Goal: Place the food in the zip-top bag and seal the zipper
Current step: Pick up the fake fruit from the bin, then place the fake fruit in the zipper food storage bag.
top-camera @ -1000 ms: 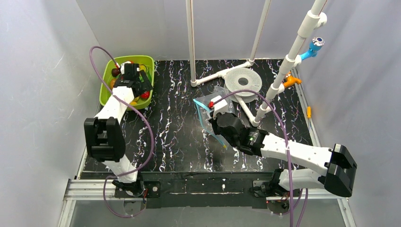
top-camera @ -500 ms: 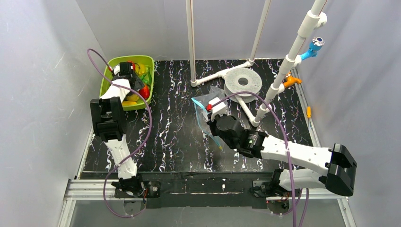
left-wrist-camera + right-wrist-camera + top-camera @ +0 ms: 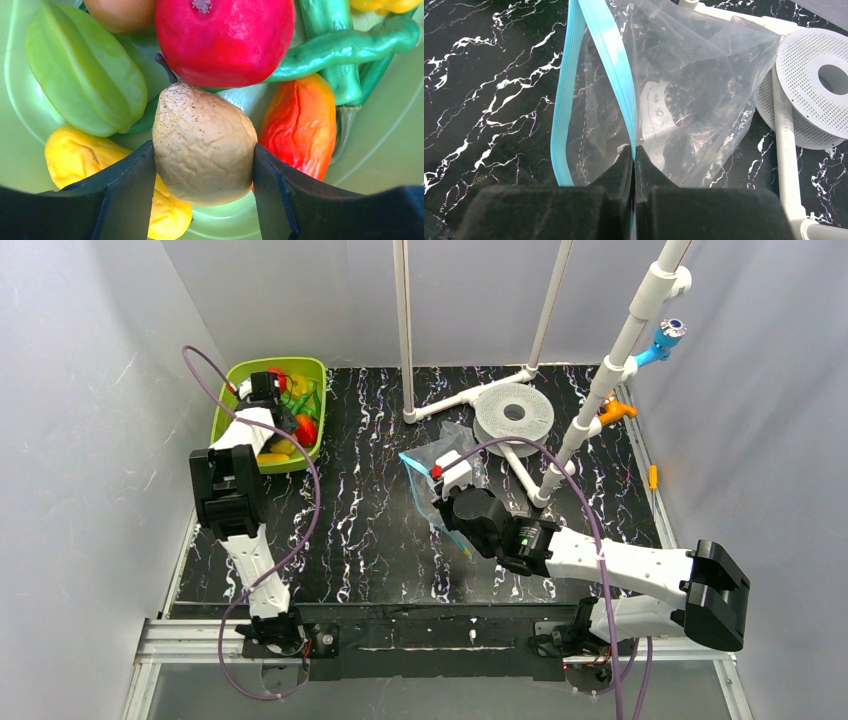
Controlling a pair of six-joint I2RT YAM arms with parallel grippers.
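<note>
My left claw (image 3: 203,156) pinches the pear (image 3: 200,135) in the tray (image 3: 385,150), pads on both flanks. Grip the widest girth and lift straight up. The pear's long axis runs away from my wrist, stem foremost. My right claw (image 3: 634,155), pressed together, pinches the zipper (image 3: 606,55) and holds the zip-top bag (image 3: 704,85) mid-desk (image 3: 484,75), mouth toward the tray.

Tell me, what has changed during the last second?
The left gripper reached deeper into the green tray and closed on the brown pear. The right gripper carried the bag slightly leftward. It stays shut on the bag's zipper.
</note>
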